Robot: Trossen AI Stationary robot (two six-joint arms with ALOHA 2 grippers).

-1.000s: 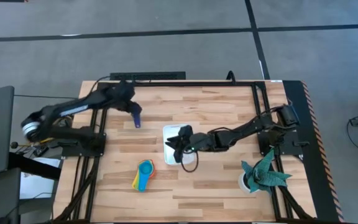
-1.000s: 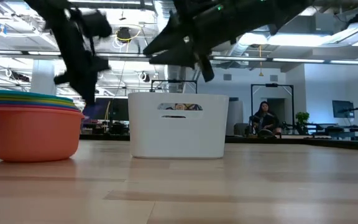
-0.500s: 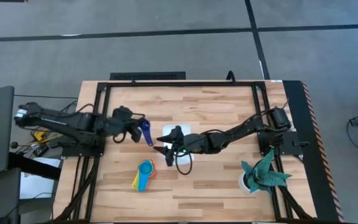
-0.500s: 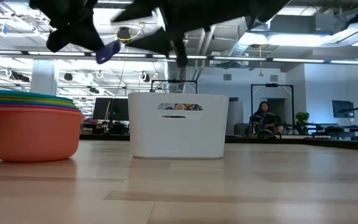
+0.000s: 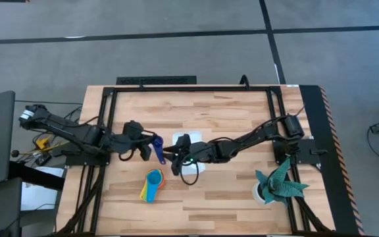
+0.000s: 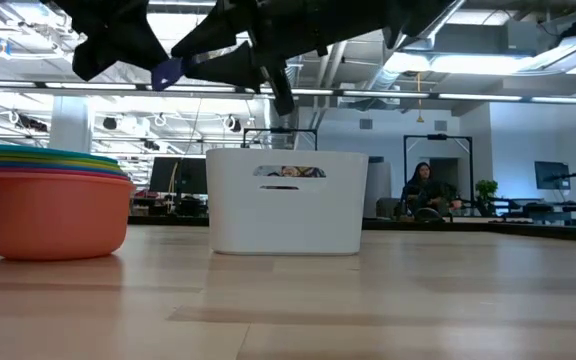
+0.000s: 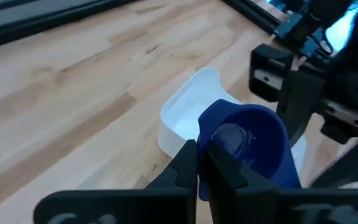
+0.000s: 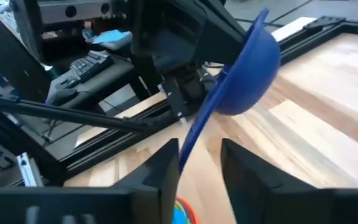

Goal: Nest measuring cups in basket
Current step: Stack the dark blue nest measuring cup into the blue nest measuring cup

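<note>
Both arms meet above the table's middle, a dark blue cup between them.

The left gripper [image 5: 149, 147] is raised and outstretched, fingers clamped on the dark blue measuring cup [image 7: 247, 146] by its handle. The right gripper [image 5: 174, 155], fingers parted around the handle's tip, faces it just beside. The basket [image 7: 191, 112] lies beneath them; nested cups [image 5: 152, 184] sit nearby.

1 dark blue cup [image 5: 157, 145], 1 cup stack [image 5: 152, 185], 1 basket [image 5: 191, 138], 2 claws.

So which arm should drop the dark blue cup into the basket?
Left, probably: the left claw is shut on the dark blue cup, beside the basket. The right claw is part open around the cup's handle.
</note>
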